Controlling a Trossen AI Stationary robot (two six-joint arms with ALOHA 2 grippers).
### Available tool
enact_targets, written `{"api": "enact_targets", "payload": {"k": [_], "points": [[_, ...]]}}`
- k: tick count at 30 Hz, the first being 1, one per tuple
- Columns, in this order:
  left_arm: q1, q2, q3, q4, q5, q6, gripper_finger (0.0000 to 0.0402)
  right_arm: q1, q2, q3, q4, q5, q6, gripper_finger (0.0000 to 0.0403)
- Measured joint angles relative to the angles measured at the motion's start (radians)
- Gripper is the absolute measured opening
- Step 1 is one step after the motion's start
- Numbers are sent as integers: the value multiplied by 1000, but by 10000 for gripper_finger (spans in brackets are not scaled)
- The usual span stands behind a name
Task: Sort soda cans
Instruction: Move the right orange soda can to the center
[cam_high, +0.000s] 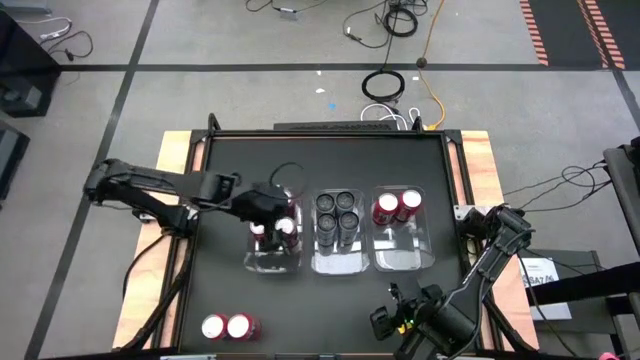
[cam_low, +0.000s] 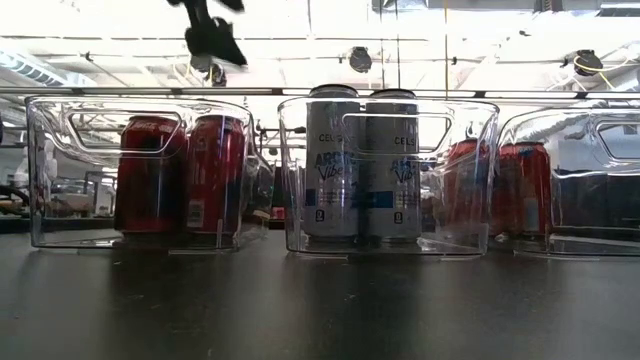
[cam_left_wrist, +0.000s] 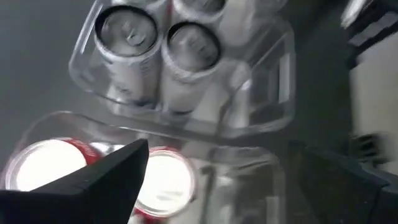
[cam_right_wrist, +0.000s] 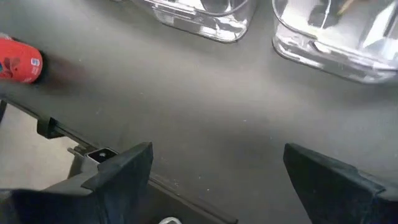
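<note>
Two red cans (cam_high: 227, 326) stand side by side on the black table (cam_high: 330, 300) at its near left edge, well apart from the bins. Near the right front corner the right gripper (cam_high: 396, 318) hovers high over bare tabletop, its fingers (cam_right_wrist: 124, 171) spread wide with nothing between them. Farther back, three clear bins sit in a row. Over the left bin (cam_high: 272, 262) hangs the left gripper (cam_high: 270, 203), fingers wide apart and empty, directly above two red cans (cam_left_wrist: 106, 174) standing inside. Four grey cans (cam_high: 338, 212) fill the far half of the middle bin (cam_high: 340, 262). Two more red cans (cam_high: 397, 208) lean together at the far end of the right bin (cam_high: 403, 258).
</note>
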Motion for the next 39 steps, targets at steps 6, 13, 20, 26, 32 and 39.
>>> {"api": "enact_targets", "payload": {"k": [6, 13, 20, 26, 32, 39], "points": [[-112, -97, 5, 2, -14, -195, 386, 0, 0, 0, 9, 111, -92, 354], [-328, -122, 5, -4, -163, -396, 386, -1, 0, 0, 25, 157, -170, 354], [-553, -118, 5, -115, -324, -575, 386, -1, 7, 0, 86, 173, -122, 354], [-702, -90, 5, -120, -333, -629, 386, -9, 53, 1, 201, 185, -75, 354], [-809, -30, 5, -121, -257, -627, 386, -12, 86, 1, 336, 176, -94, 354], [-875, 22, 5, -121, -211, -707, 386, -12, 120, 0, 410, 173, -91, 354]]}}
